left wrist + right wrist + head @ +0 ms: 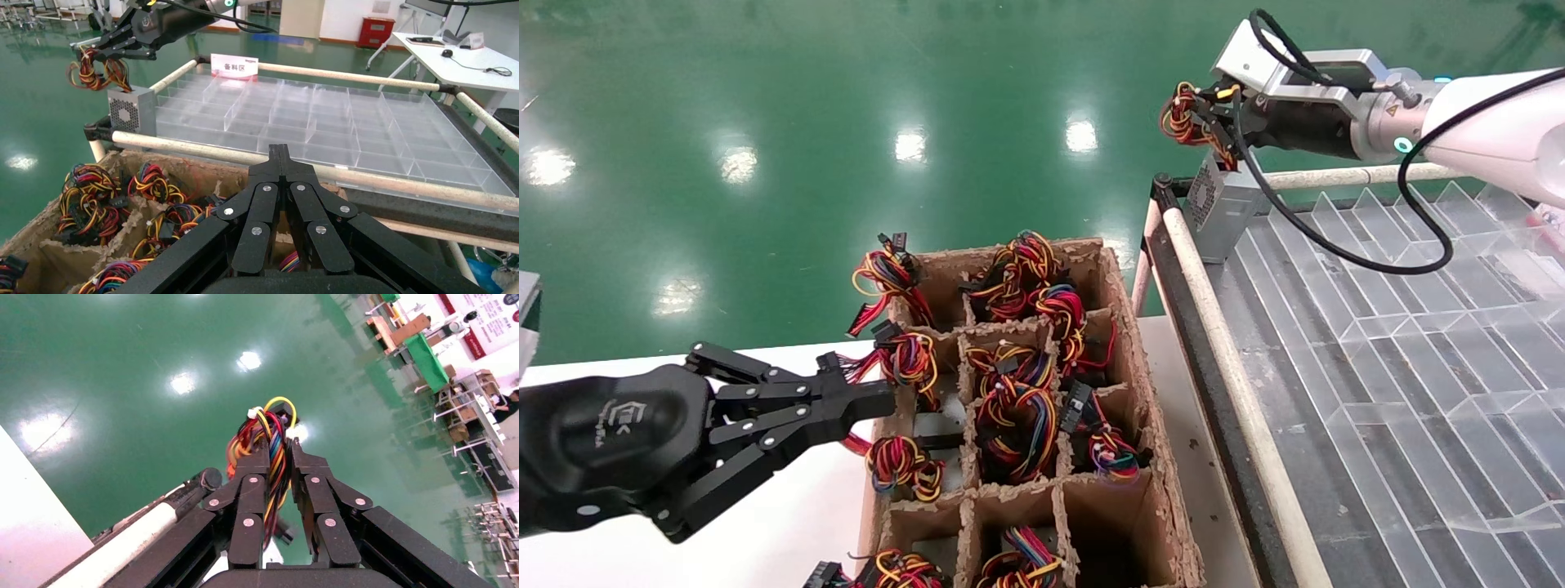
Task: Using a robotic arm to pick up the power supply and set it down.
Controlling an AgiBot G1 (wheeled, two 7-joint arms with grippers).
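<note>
Two arms in view, right one working. Clear divider tray (1377, 327) on the pipe-framed cart at right, largest thing here, compartments bare except at the far left corner. Cardboard crate (1124, 327) on the white table (789, 523), cells stuffed with spare units and wire coils. Robotic arm (1491, 131) reaching in from upper right over that far corner of the tray. Left gripper (878, 400) parked at the crate's left edge, fingers pressed together on nothing. Power supply (1218, 208) at the tray's far-left corner, grey box tilted, lower end down at the corner, resting or just clear not certain. Right gripper (1214, 110) above it, fingers (251, 496) clenched on the wire bundle (1185, 114), box hanging from the wires.

Step in hand, by judgement: set-down, pick already done, carry over the tray finished or nearly so. Next move calls for lowering until the box sits flat in the corner compartment, then releasing the wires and lifting clear without snagging the coil.
</note>
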